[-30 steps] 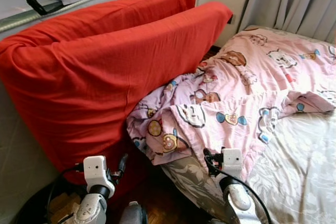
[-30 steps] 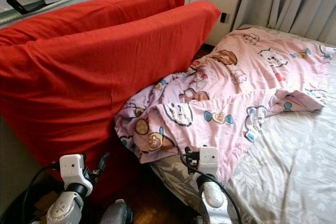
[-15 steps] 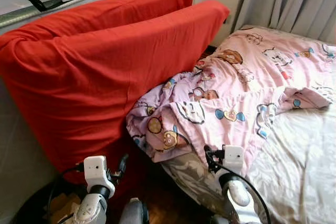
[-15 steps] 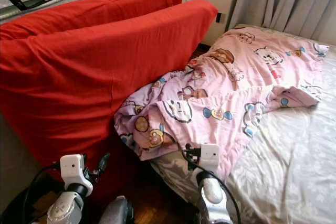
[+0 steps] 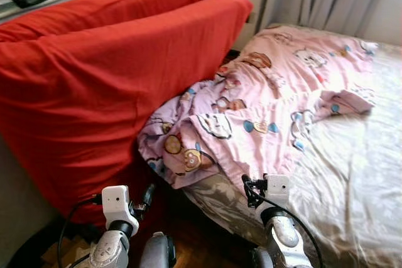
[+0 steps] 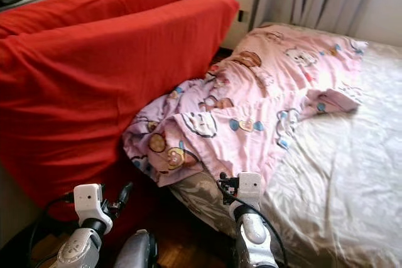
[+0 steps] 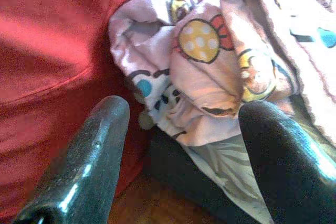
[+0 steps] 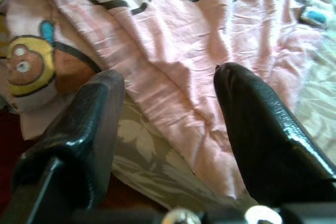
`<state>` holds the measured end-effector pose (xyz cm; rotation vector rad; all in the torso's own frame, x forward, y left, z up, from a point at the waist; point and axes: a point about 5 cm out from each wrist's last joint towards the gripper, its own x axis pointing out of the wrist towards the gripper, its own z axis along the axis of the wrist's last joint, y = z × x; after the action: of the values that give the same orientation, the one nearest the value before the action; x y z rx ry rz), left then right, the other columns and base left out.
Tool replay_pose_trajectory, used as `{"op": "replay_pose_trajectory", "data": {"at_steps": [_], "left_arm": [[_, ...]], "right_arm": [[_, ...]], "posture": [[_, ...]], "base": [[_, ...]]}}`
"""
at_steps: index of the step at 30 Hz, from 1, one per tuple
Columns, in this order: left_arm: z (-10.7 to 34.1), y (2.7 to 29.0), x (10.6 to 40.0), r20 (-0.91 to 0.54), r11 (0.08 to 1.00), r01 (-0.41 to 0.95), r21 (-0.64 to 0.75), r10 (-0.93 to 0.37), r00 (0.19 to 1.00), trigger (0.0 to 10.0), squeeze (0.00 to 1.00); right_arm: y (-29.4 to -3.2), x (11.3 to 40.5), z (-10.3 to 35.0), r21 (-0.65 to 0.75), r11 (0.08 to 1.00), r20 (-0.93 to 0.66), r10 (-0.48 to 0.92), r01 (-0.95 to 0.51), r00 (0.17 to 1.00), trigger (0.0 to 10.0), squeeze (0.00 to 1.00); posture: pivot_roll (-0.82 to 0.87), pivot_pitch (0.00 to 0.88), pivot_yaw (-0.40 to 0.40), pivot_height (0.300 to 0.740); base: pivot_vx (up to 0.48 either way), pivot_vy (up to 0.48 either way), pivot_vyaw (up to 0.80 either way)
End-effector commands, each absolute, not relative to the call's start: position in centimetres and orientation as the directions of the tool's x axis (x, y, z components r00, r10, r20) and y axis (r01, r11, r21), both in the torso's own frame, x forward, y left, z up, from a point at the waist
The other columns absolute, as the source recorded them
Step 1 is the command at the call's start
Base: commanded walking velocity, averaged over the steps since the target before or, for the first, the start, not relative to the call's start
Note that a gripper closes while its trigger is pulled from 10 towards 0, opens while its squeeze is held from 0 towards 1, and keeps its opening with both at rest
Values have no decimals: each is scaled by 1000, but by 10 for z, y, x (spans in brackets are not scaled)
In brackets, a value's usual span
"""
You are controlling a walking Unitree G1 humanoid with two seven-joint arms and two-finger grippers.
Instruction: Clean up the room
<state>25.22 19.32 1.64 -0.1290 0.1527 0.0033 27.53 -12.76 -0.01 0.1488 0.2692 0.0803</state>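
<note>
Here the pink blanket point(image 5: 264, 111) lies rumpled across the bed point(image 5: 358, 180), its bunched corner hanging against the red cushion point(image 5: 107, 86). My right gripper point(image 8: 168, 124) and left gripper point(image 7: 178, 145) both gape empty; I should pinch that corner deep, not the sheet beneath.

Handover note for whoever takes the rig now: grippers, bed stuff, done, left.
Left gripper: open, empty, low by the bed corner, aimed at the bunched end of the pink blanket.
Right gripper: open, empty, just above the blanket's hem over the grey sheet.
Blanket: crumpled across the bed, its bunched end spilling over the edge against two red cushions standing beside the bed.
Done: nothing visible; nothing gripped.
Left: probably grasp the blanket and spread or fold it, then deal with the cushions.
</note>
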Motion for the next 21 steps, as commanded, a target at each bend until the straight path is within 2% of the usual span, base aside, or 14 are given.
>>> {"op": "replay_pose_trajectory", "data": {"at_steps": [1, 11, 13, 21], "left_arm": [[20, 194, 255, -142, 990, -21, -137, 1, 990, 10000, 0], [20, 194, 255, -143, 990, -23, -136, 3, 990, 10000, 0], [20, 194, 255, -142, 991, -23, -135, 3, 990, 10000, 0], [21, 193, 254, -141, 991, -20, -136, 1, 990, 10000, 0]], "right_arm": [[-124, 278, 1, 156, 985, -255, 112, -73, 960, 10000, 0], [-122, 274, -4, 143, 982, -278, 157, -121, 948, 10000, 0], [-123, 271, -6, 144, 982, -285, 158, -121, 945, 10000, 0], [-124, 268, -11, 158, 982, -308, 152, -107, 939, 10000, 0]], "posture": [[23, 82, 5, 618], [22, 82, 5, 618], [22, 83, 5, 618], [22, 85, 5, 618]], "base": [[262, 0, 0], [288, 0, 0], [302, 0, 800], [303, 0, 0]]}}
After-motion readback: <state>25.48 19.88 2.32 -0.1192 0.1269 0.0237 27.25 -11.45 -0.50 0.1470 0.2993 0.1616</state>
